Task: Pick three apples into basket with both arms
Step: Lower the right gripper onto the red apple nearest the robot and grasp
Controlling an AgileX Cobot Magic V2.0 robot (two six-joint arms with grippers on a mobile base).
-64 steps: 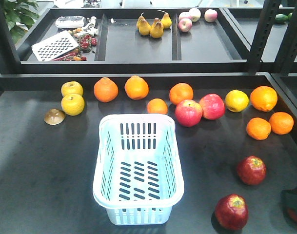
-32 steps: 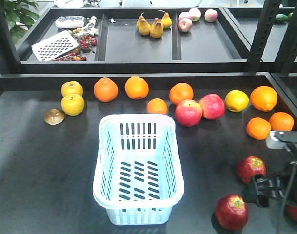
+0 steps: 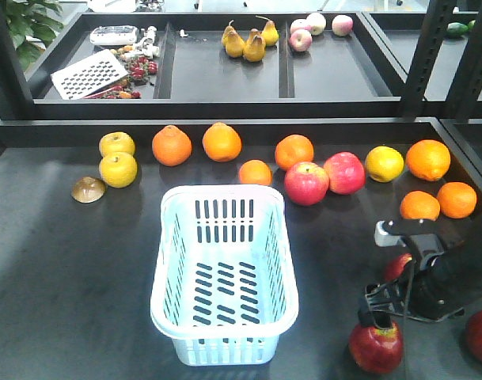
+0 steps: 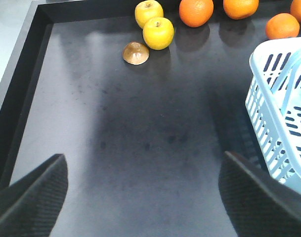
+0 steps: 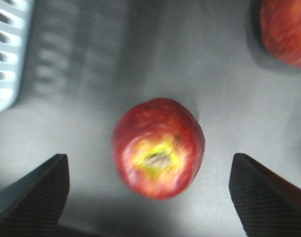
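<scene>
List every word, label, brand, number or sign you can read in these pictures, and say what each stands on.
None can be read.
No text shows on the basket, the nearest apple or the oranges.
The white item on the upper shelf is too small to tell.

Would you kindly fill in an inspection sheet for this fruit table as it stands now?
Surface: dark table, no spills seen.
Job's things: basket empty; three dark apples on the table: front apple, second apple half hidden behind the right arm, third apple at the right edge.
Clutter: oranges, yellow fruit, two pinkish-red apples, a brown domed object.
End effectors: right end effector open above the front apple, not gripping; left end effector open over bare table.
Cables: black cable along the right arm.
Surroundings: rear shelf with pears and a perforated tray; plant at left.
</scene>
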